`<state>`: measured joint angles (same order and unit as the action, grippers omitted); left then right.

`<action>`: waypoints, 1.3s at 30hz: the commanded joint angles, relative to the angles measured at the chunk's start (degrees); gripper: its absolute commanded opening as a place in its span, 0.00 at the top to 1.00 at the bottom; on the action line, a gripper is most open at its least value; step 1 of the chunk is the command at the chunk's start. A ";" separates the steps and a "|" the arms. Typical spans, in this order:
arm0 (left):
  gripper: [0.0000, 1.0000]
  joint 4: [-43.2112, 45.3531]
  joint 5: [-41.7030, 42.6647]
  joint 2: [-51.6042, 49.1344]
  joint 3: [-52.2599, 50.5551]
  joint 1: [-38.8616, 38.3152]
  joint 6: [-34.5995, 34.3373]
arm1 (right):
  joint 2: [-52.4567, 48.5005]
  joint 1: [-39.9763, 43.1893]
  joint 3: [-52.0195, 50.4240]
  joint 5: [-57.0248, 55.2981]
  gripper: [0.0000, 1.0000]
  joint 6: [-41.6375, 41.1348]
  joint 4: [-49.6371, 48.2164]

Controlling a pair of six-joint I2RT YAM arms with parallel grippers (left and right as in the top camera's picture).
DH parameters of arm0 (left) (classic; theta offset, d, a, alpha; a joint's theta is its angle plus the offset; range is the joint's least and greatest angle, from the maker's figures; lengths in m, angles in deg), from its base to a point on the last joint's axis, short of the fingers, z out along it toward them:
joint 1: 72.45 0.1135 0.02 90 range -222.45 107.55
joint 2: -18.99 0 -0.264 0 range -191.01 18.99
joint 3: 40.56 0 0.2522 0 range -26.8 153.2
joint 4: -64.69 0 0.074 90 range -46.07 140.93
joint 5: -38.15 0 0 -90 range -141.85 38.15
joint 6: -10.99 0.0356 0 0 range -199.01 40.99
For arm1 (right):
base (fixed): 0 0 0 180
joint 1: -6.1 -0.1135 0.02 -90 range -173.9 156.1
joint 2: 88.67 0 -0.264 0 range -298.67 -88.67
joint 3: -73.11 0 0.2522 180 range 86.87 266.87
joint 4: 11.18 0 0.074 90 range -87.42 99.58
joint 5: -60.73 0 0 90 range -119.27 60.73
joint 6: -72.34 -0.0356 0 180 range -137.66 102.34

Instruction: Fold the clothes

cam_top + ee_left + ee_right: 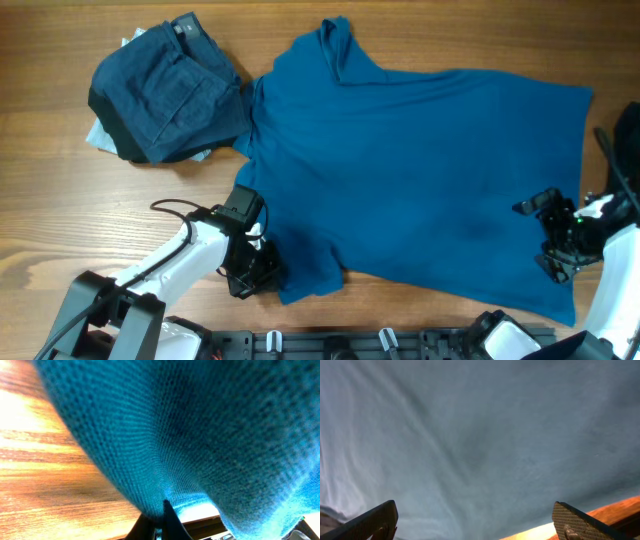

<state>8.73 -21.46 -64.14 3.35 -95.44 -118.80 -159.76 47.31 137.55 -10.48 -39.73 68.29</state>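
A blue T-shirt [420, 170] lies spread flat across the middle and right of the wooden table. My left gripper [262, 268] is at the shirt's near left sleeve and is shut on the sleeve's edge; in the left wrist view the blue knit [200, 435] covers the middle and right of the frame and the fingers [162, 522] pinch the cloth. My right gripper [552, 235] is open, over the shirt's near right hem. In the right wrist view its two fingers [475, 525] stand wide apart above the blue cloth [480, 435].
A pile of dark blue clothes [165, 95], with a lighter piece beneath, lies at the far left. Bare wooden table [60, 210] lies left of the shirt. A black rail with clips [380, 342] runs along the near edge.
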 commanded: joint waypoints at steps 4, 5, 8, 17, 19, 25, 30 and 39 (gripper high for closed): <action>0.96 -0.02 1.95 2.23 0.09 7.30 -0.74 | -0.07 8.48 -0.79 -4.39 0.00 0.90 0.66; 0.96 0.00 2.27 2.97 0.13 8.61 -0.44 | -0.09 9.29 -1.22 -4.37 0.00 0.85 0.55; 0.96 -0.04 3.28 6.16 0.13 12.20 0.55 | -0.70 10.75 -1.84 -4.09 0.00 0.68 -0.15; 0.96 0.90 3.67 13.79 0.17 13.57 0.50 | -3.87 14.27 -8.79 -5.88 0.00 -7.50 -8.55; 0.96 1.14 3.67 14.14 0.17 13.57 0.50 | -5.42 15.15 -10.08 -5.92 0.00 -7.82 -9.55; 0.96 1.62 3.67 14.14 0.17 13.57 0.50 | -6.71 15.87 -10.58 -8.20 0.01 -5.60 -10.60; 0.96 2.67 3.67 14.14 0.17 13.57 0.50 | -6.71 15.87 -10.69 -9.49 0.27 -4.83 -9.38; 0.96 2.80 3.67 14.14 0.17 13.57 0.50 | -6.71 15.85 -11.98 -3.56 0.24 -3.56 -9.35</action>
<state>11.35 -18.88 -50.70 3.35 -82.24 -118.76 -166.15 62.94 126.60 -16.78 -43.95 58.87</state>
